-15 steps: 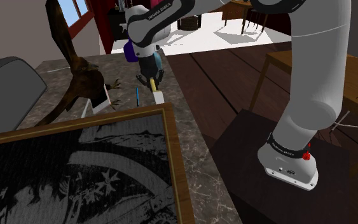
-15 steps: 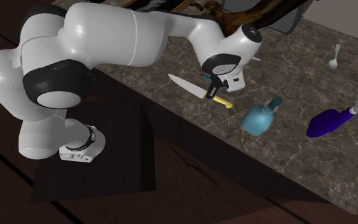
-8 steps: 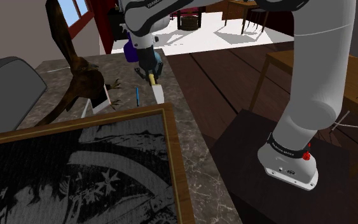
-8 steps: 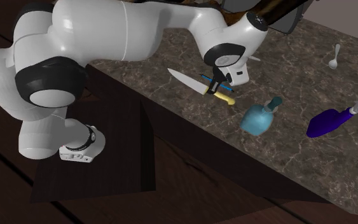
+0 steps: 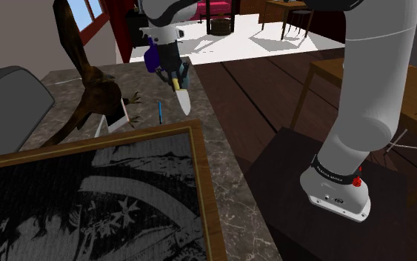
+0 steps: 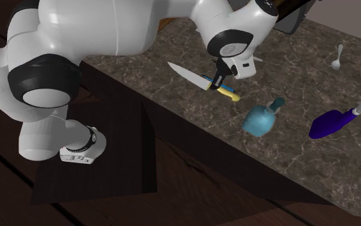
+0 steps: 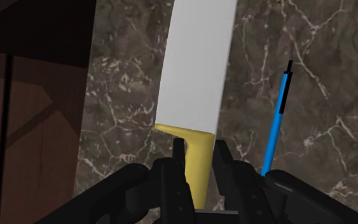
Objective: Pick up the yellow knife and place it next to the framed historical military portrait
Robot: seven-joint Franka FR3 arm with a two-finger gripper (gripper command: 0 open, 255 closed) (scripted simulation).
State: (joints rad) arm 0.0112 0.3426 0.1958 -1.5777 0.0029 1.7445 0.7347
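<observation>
Over the dark marbled table (image 5: 215,152), I have the tool (image 7: 199,167) clamped on the yellow handle of the knife (image 7: 193,76). The knife seems to hang just clear of the surface, its pale blade pointing toward the framed portrait (image 5: 88,200). My worry is the long blade levering round in so narrow a pinch, or its tip snagging the blue pen (image 7: 275,127) or the portrait's wooden frame if I carry it low.
</observation>
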